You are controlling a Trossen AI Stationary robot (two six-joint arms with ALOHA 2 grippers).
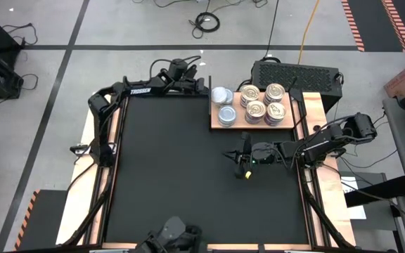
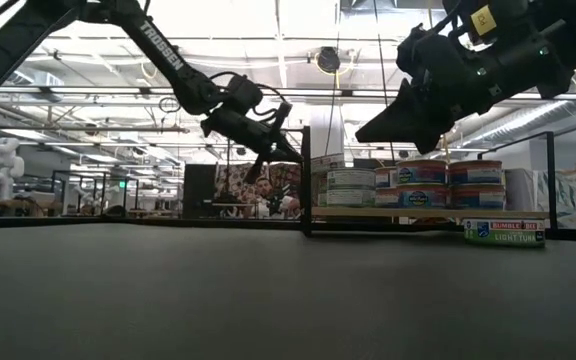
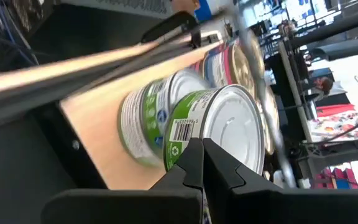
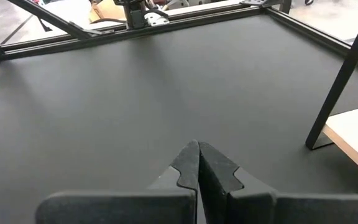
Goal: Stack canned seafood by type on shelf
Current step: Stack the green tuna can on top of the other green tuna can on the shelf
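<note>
Currently the shelf (image 1: pixel 255 121) lies at the far right of my counter (image 1: pixel 174 176), its long axis running left to right. Its left end holds two silvery-topped tins (image 1: pixel 223 105), side by side front to back; four gold-topped tins (image 1: pixel 264 103) sit in a square cluster beside them, all standing flat, lids up, except the far silvery-topped one, which is tilted. My right end effector (image 1: pixel 243 163) hovers above the mat just before the shelf, fingers pressed together, empty. My left end effector (image 1: pixel 206 83), likewise closed and empty, sits near the shelf's far left corner.
</note>
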